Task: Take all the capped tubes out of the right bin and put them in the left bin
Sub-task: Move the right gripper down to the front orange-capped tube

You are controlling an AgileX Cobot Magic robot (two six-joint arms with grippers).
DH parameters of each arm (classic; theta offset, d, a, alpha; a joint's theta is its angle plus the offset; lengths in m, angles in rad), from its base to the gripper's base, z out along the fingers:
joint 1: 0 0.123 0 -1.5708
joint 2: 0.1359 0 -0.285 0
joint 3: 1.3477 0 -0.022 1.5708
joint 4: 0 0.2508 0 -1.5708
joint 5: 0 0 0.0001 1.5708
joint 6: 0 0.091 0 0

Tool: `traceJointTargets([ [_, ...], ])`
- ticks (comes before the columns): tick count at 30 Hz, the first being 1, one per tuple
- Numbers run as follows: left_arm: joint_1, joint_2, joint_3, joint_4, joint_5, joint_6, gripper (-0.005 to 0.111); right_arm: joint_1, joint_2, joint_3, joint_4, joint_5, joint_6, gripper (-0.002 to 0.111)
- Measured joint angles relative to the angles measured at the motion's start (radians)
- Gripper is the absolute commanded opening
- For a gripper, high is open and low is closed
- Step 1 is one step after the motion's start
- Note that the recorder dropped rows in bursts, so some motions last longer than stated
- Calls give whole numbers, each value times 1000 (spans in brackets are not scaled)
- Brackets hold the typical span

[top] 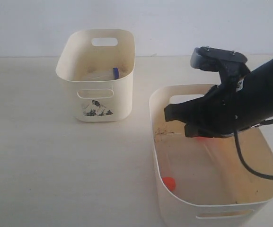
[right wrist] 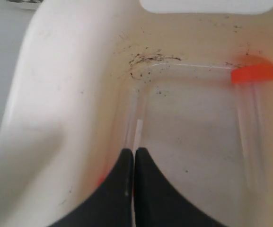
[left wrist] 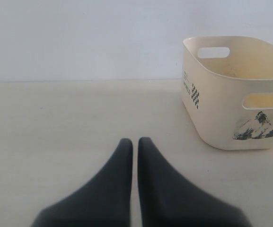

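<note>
The right bin (top: 161, 142) holds two capped tubes with orange-red caps. One tube (right wrist: 135, 124) lies along the bin's side wall, and its cap (top: 169, 183) sits near the front corner. The other tube (right wrist: 249, 118) lies across the floor, its cap (right wrist: 252, 73) near the far wall. My right gripper (right wrist: 134, 151) hangs shut above the first tube, gripping nothing, and it shows over the bin (top: 171, 116). The left bin (top: 98, 101) with the mountain sticker holds a blue-capped tube (top: 115, 73). My left gripper (left wrist: 135, 140) is shut and empty over the table, with the left bin (left wrist: 221, 118) ahead of it.
Dirt specks (right wrist: 148, 59) lie in the right bin's far corner. The right arm's black cable (top: 250, 163) loops over that bin. Pale tabletop (top: 56, 161) spreads between and in front of the bins.
</note>
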Motion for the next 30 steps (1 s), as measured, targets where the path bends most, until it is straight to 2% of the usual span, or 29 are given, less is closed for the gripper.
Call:
traceJointTargets([
  [13, 0, 0, 0, 0, 0, 0, 4, 0, 144, 0, 57, 75, -21, 0],
  [18, 0, 0, 0, 0, 0, 0, 4, 0, 204, -71, 128, 167, -128, 0],
  [30, 0, 0, 0, 0, 0, 0, 4, 0, 210, -106, 134, 228, -191, 0],
])
